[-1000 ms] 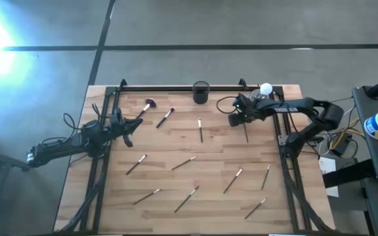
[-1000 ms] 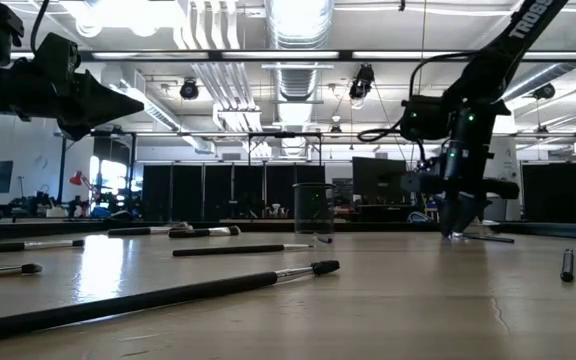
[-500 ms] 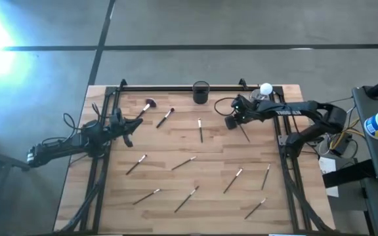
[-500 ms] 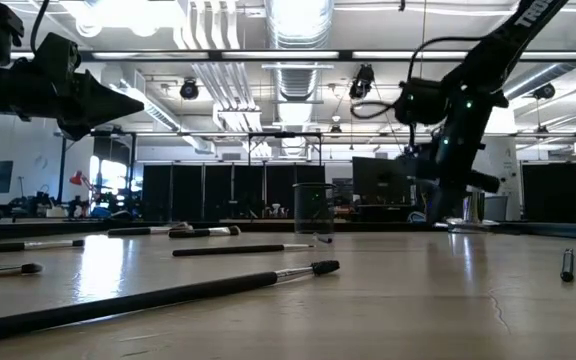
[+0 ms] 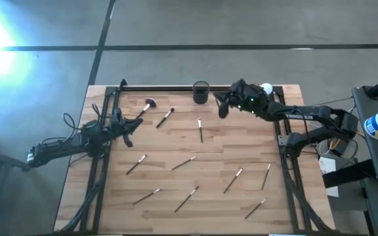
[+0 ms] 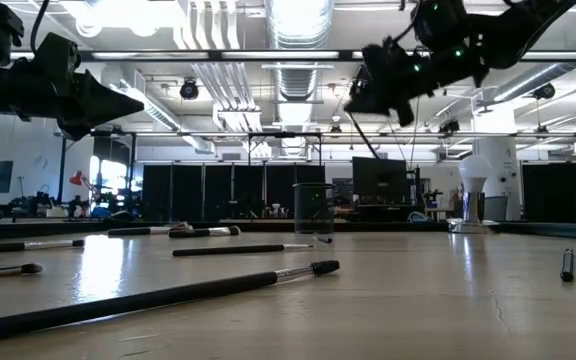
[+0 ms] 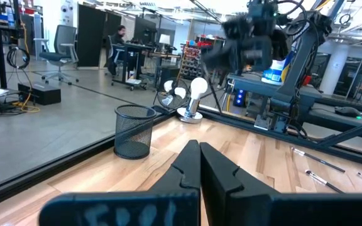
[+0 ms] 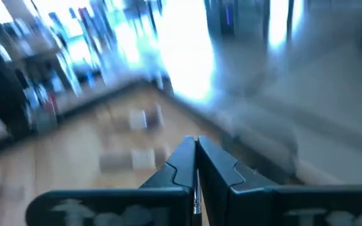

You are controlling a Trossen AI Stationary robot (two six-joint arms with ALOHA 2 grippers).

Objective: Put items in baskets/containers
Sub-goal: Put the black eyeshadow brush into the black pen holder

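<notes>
My right gripper (image 5: 220, 108) hangs above the table's far side, just right of the black mesh cup (image 5: 201, 92), and points almost level toward it. It is shut on a thin brush (image 6: 366, 142). The cup stands upright on its base at the far edge. Several other brushes lie flat on the wood, among them one near the cup (image 5: 201, 130), a fluffy-headed one (image 5: 147, 106) and one at the near right (image 5: 255, 208). My left gripper (image 5: 131, 124) waits shut above the table's left side. My right gripper pinches the brush's thin shaft (image 8: 197, 191) between its two fingers. In the low view the brush slants down below the fingers (image 6: 360, 100), lifted clear of the table. Which end of the brush is in the hold cannot be told.
A small lamp with a shiny base and a white bulb (image 5: 265, 90) stands at the far right corner, close behind my right arm. A black rail (image 5: 163, 88) runs along the far edge. Black frame bars line the table's left and right sides.
My right gripper has risen from the table at the far right and gone toward the cup, tipping from pointing down to nearly level. The brush that lay under it has left the wood and now hangs from the gripper.
</notes>
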